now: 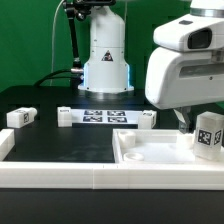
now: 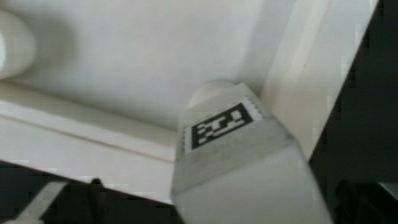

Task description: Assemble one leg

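I see a black table [image 1: 45, 128] carrying everything. Directly below my gripper [image 1: 185, 122], a large white rimmed panel [image 1: 150, 152] lies flat on it. Well away from the gripper, toward the exterior view's left, one small white tagged block [image 1: 21, 117] sits alone. Between that block and the gripper, the marker board [image 1: 104, 116] lies flat, with a white block [image 1: 66, 117] at one end and another [image 1: 146, 120] nearer the gripper.

My arm [image 1: 185, 75] is white and grey. The leg [image 1: 208, 133] is white with a black-and-white square tag. The table [image 1: 60, 140] is black. The wall [image 1: 30, 40] behind is green.
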Controlling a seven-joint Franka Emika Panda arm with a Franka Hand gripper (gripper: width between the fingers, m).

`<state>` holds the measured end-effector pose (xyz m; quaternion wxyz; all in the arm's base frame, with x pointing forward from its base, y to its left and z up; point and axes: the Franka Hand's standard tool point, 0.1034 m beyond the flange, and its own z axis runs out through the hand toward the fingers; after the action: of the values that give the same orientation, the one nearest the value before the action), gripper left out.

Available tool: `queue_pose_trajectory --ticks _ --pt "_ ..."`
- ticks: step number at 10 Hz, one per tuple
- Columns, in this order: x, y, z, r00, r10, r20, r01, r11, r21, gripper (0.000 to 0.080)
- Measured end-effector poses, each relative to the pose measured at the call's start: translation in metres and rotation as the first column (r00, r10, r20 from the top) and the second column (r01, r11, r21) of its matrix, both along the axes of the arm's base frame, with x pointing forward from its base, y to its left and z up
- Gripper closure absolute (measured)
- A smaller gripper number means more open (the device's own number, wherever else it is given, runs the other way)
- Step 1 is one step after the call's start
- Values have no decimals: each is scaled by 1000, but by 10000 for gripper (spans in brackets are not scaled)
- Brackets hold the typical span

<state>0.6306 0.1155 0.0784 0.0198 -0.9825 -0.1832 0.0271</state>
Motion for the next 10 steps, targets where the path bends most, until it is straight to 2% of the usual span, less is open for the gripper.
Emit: queue_pose_trajectory --ticks 3,7,9,10 --pt "-1 8 -1 989 145 11 -145 989 8 150" --pt "-2 9 -3 989 148 18 -148 989 10 150" --pt "-2 9 -4 991 131 16 -131 991 10 423" --pt "-2 9 -4 993 115 16 -115 993 8 423"
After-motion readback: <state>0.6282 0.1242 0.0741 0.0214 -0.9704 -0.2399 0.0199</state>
